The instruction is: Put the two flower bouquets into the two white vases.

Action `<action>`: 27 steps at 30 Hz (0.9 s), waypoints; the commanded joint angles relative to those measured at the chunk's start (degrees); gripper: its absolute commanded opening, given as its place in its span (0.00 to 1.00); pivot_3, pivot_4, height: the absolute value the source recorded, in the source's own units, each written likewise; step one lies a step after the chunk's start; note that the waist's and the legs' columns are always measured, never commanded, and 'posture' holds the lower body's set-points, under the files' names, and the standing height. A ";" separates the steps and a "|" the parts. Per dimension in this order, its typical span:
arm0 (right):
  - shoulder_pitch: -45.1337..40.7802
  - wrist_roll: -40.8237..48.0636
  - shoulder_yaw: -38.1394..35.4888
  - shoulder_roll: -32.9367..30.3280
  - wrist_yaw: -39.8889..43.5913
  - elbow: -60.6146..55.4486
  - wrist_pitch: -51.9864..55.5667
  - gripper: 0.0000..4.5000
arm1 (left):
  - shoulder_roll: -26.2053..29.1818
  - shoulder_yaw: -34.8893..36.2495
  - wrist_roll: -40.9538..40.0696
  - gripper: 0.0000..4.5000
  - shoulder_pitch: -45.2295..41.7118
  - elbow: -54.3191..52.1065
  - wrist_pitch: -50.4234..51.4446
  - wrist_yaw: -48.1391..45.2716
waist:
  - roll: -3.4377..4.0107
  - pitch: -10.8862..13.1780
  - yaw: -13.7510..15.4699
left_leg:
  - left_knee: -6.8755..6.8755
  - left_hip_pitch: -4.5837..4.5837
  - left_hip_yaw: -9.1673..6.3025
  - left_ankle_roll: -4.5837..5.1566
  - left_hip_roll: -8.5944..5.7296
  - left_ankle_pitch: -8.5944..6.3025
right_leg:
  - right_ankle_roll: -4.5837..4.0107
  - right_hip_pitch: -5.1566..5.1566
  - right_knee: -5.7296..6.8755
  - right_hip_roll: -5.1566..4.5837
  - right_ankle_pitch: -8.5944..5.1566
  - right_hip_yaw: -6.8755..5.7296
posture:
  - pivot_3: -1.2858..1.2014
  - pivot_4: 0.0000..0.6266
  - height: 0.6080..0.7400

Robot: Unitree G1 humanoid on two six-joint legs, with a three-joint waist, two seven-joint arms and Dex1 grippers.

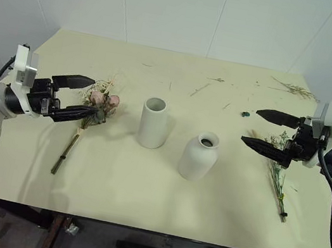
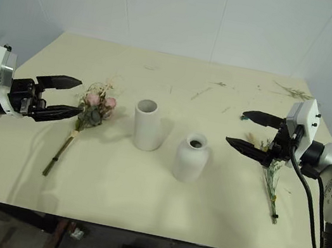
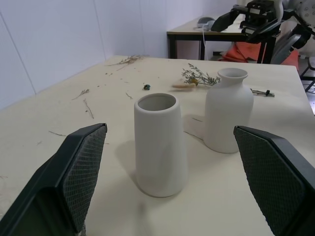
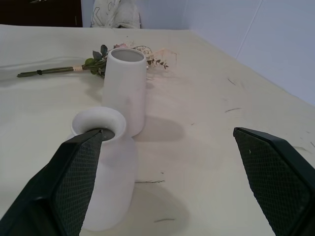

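You've got a pale cream table with two white vases upright mid-table: the cylinder vase left, the bottle vase just right and nearer, apart. The rose bouquet lies flat left of the cylinder; the slim green bouquet lies flat at the right. Loose dried twigs sit at the far right corner, scraps and a small dark bit are strewn far of the vases.

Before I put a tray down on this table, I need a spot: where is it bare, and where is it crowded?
Bare: the near strip of the table in front of the cylinder vase and bottle vase. Crowded: the left side, where the left gripper hovers over the rose bouquet, and the right, with the right gripper over the green bouquet. Loose twigs litter the far edge.
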 commanded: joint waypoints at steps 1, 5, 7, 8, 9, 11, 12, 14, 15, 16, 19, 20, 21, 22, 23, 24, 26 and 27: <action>-0.16 -0.32 -1.61 -1.39 -0.04 -0.72 -0.76 1.00 | 0.90 1.56 -0.62 0.97 -1.05 0.37 -1.36 -1.01 | 0.00 0.00 0.00 | 0.01 0.00 0.00 0.00 0.00 0.00 | 0.00 0.00 0.00 0.00 0.00 0.00 | 0.52 0.24 1.00; 0.68 -0.54 -3.10 -1.98 -3.49 -1.19 1.95 1.00 | 1.65 1.04 0.63 0.97 -1.30 1.86 -4.44 -3.13 | 0.00 0.00 0.01 | 0.06 0.00 0.00 0.00 0.00 0.00 | 0.00 0.00 0.05 0.00 0.00 0.00 | 0.52 0.24 1.00; 0.71 -2.00 -2.42 -4.93 -4.21 -1.52 4.46 1.00 | 3.01 1.36 0.84 0.97 -3.09 3.67 -4.94 -3.81 | 0.00 0.00 0.05 | 0.07 -0.01 0.00 0.00 0.00 0.00 | 0.00 0.00 0.05 0.00 0.00 0.00 | 0.52 0.24 1.00; 0.26 -2.00 -2.12 -6.56 -4.38 -1.09 6.87 1.00 | 3.47 1.69 0.50 0.97 -3.88 4.09 -4.36 -3.81 | 0.02 0.01 0.06 | 0.07 -0.01 0.00 0.00 0.00 0.00 | 0.00 -0.01 0.05 0.00 0.00 0.00 | 0.52 0.24 1.00; -0.76 -3.27 -0.63 -9.03 -4.96 0.38 10.66 1.00 | 4.04 1.72 0.29 0.97 -4.20 4.22 -4.09 -4.52 | 0.02 0.01 0.06 | 0.07 -0.03 0.01 0.00 -0.01 0.00 | 0.00 -0.04 0.05 0.00 0.00 0.00 | 0.52 0.24 1.00; -2.01 -4.62 1.24 -11.75 -5.76 1.98 15.14 1.00 | 4.68 1.46 0.15 0.97 -4.29 4.28 -4.03 -5.60 | 0.03 0.02 0.04 | 0.07 -0.03 0.01 0.01 -0.01 -0.01 | -0.01 -0.04 0.03 -0.01 -0.01 0.00 | 0.52 0.24 1.00; -2.56 -5.37 2.08 -12.78 -5.66 2.97 16.38 1.00 | 5.00 1.36 -0.15 0.97 -4.03 3.87 -3.57 -6.29 | 0.04 0.01 0.04 | 0.07 -0.03 0.01 0.01 0.00 -0.01 | -0.02 -0.03 0.01 0.00 -0.01 0.00 | 0.52 0.24 1.00; -3.69 -7.87 4.86 -15.58 -5.70 6.67 21.05 1.00 | 5.42 2.34 -2.79 0.97 -2.19 -0.49 0.24 -6.00 | 0.04 0.01 -0.05 | 0.05 -0.01 0.02 0.02 0.00 -0.01 | -0.04 -0.03 0.01 0.00 -0.02 0.00 | 0.52 0.24 1.00; -5.08 -10.29 8.03 -17.04 -6.31 8.62 24.91 1.00 | 5.93 2.40 -3.35 0.97 -1.28 -2.10 1.50 -6.38 | 0.04 0.02 -0.17 | 0.05 -0.02 0.02 0.02 0.00 -0.01 | -0.04 -0.03 0.01 0.00 -0.02 0.00 | 0.52 0.24 1.00; -5.93 -11.81 10.15 -18.11 -6.64 9.68 27.59 1.00 | 6.31 2.60 -3.78 0.97 -0.36 -3.61 2.45 -6.43 | 0.04 0.02 -0.23 | 0.05 -0.03 0.04 0.02 0.00 -0.02 | -0.05 -0.04 0.01 -0.01 -0.03 0.01 | 0.52 0.24 1.00; -8.95 -14.48 15.37 -18.10 -6.26 12.95 33.49 1.00 | 5.93 3.33 -4.25 0.97 0.63 -5.63 2.91 -5.51 | 0.06 0.03 -0.41 | 0.04 -0.04 0.06 0.03 0.02 -0.04 | -0.09 -0.09 0.01 -0.01 -0.05 0.02 | 0.52 0.24 1.00; -9.77 -15.09 16.96 -17.77 -5.53 13.96 34.66 1.00 | 5.78 3.33 -4.43 0.97 0.80 -6.32 2.97 -5.66 | 0.10 0.05 -0.52 | 0.03 -0.04 0.07 0.03 0.02 -0.04 | -0.09 -0.11 0.02 -0.01 -0.05 0.02 | 0.52 0.24 1.00; -10.53 -16.68 19.36 -17.71 -4.91 14.92 34.94 1.00 | 5.69 3.21 -4.60 0.97 0.93 -7.13 3.12 -5.81 | 0.11 0.06 -0.55 | 0.03 -0.04 0.07 0.03 0.02 -0.04 | -0.09 -0.12 0.03 0.00 -0.05 0.02 | 0.52 0.24 1.00; -11.42 -17.87 20.93 -17.13 -4.63 16.29 34.37 1.00 | 5.58 3.10 -4.73 0.97 0.94 -7.83 3.23 -5.81 | 0.11 0.06 -0.67 | 0.03 -0.04 0.07 0.03 0.02 -0.04 | -0.09 -0.12 0.02 0.00 -0.05 0.02 | 0.52 0.24 1.00; -12.53 -19.04 22.41 -16.51 -4.54 17.81 34.23 1.00 | 5.49 3.05 -4.92 0.97 0.95 -8.47 3.46 -5.62 | 0.12 0.06 -0.79 | 0.04 -0.04 0.09 0.03 0.02 -0.04 | -0.09 -0.11 0.02 -0.01 -0.05 0.02 | 0.52 0.24 1.00; -13.44 -19.82 23.36 -16.06 -4.40 18.99 34.08 1.00 | 5.43 3.06 -5.02 0.97 0.96 -8.89 3.66 -5.44 | 0.11 0.06 -0.92 | 0.04 -0.04 0.10 0.03 0.01 -0.04 | -0.08 -0.11 0.00 -0.02 -0.04 0.02 | 0.52 0.24 1.00; -15.78 -22.01 25.69 -14.62 -4.55 22.02 34.66 1.00 | 5.24 3.49 -5.41 0.97 1.43 -10.32 3.99 -4.91 | 0.11 0.06 -1.17 | 0.04 -0.06 0.10 0.02 0.01 -0.04 | -0.07 -0.11 -0.01 -0.02 -0.04 0.02 | 0.52 0.24 1.00; -17.00 -23.06 26.66 -13.48 -4.60 23.97 34.26 1.00 | 5.00 3.85 -5.74 0.97 1.97 -11.47 4.23 -4.35 | 0.11 0.06 -1.38 | 0.05 -0.05 0.10 0.02 0.01 -0.05 | -0.06 -0.10 0.00 -0.01 -0.04 0.02 | 0.52 0.24 1.00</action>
